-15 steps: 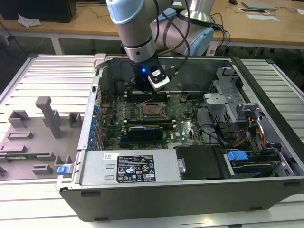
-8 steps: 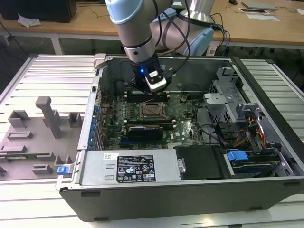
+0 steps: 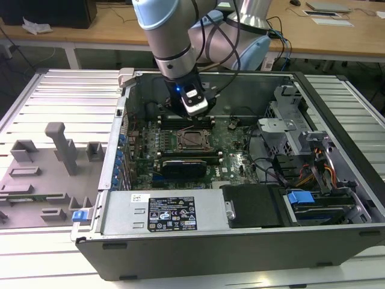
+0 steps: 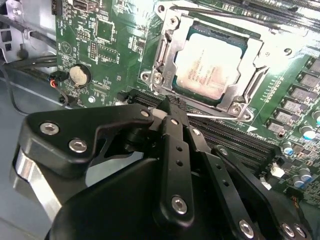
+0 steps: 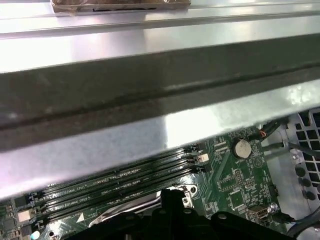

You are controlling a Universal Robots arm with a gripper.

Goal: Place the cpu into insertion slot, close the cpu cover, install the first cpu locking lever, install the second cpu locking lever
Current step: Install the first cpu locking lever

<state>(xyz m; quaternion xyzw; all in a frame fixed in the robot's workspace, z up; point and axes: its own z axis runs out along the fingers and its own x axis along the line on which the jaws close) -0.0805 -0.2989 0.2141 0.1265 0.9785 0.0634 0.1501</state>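
Observation:
The cpu lies flat in the insertion slot, silver face up. The cpu cover, a silver metal frame, is down around it. One thin wire locking lever runs along the socket edge closest to my fingertips; another lever lies along the opposite edge. My gripper is shut, its black fingers pressed together with the tip at the end of the closer lever, beside the socket corner. In the exterior view the gripper hangs just above the socket, and its tip also appears in the first wrist view.
The open computer case walls in the motherboard. Long black memory slots run along both sides of the socket. A coin battery and cables sit beside it. A drive cage and a grey fixture tray flank the work area.

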